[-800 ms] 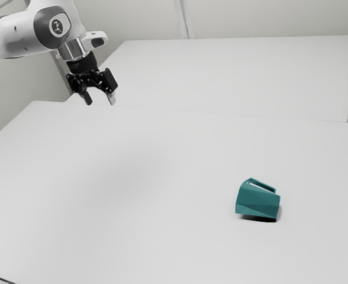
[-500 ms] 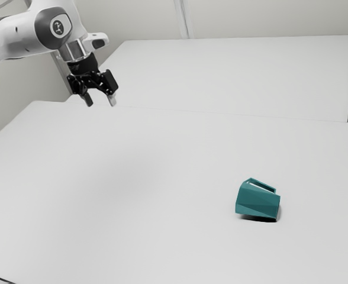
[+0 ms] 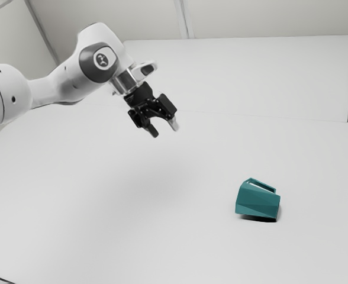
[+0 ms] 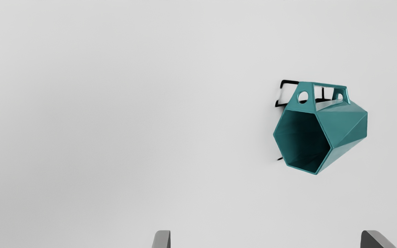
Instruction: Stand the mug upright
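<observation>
Surface point(image 3: 73, 225): matte, near-white and smooth, spreading across most of the exterior view, with soft grey shading around its middle.
Panel point(image 3: 239, 71): flat, pale and straight-edged, behind the surface in the upper part of the exterior view, a faint line marking where the two meet.
Wall point(image 3: 50, 29): plain off-white at the upper left of that frame, a narrow upright strip point(image 3: 184, 18) running down near the top centre.
Arm point(image 3: 73, 77): glossy white, rounded casings with dark grey trim, reaching in from the left edge of the exterior view.
Gripper point(image 3: 165, 131): black and angular with paler tips, spread wide, nothing pinched; it hangs above the surface, left of centre in the exterior view and well apart from the mug.
Mug point(image 3: 257, 201): solid teal, faceted, lying on its side on the surface, in the lower right part of the exterior view.
Mouth point(image 4: 303, 141): six-sided, thin-rimmed, turned towards the gripper in the wrist view, dark within.
Mug's body: flat triangular and four-sided facets with crisp creases, a mild sheen on some of them.
Handle point(image 4: 310, 89): boxy and angular, a straight bar between two end pieces, each pierced by a round hole.
Shadow point(image 3: 258, 219): narrow and black, right under the mug.
</observation>
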`<move>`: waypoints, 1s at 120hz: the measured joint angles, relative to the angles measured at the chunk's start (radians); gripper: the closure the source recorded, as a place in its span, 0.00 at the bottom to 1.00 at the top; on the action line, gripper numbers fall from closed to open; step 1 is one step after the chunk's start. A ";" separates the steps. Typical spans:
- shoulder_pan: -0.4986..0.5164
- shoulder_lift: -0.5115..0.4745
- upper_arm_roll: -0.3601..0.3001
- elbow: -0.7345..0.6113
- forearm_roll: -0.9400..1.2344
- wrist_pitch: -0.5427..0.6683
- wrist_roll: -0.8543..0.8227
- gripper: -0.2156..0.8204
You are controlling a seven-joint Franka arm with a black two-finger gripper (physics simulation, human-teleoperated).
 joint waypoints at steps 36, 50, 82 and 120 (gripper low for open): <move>-0.021 0.020 -0.109 -0.163 -0.151 0.256 0.043 0.21; -0.032 0.057 -0.140 -0.179 -0.236 0.311 0.062 0.21; -0.081 0.140 -0.182 -0.227 -0.441 0.442 0.145 0.21; -0.104 0.216 -0.229 -0.220 -0.646 0.511 0.271 0.21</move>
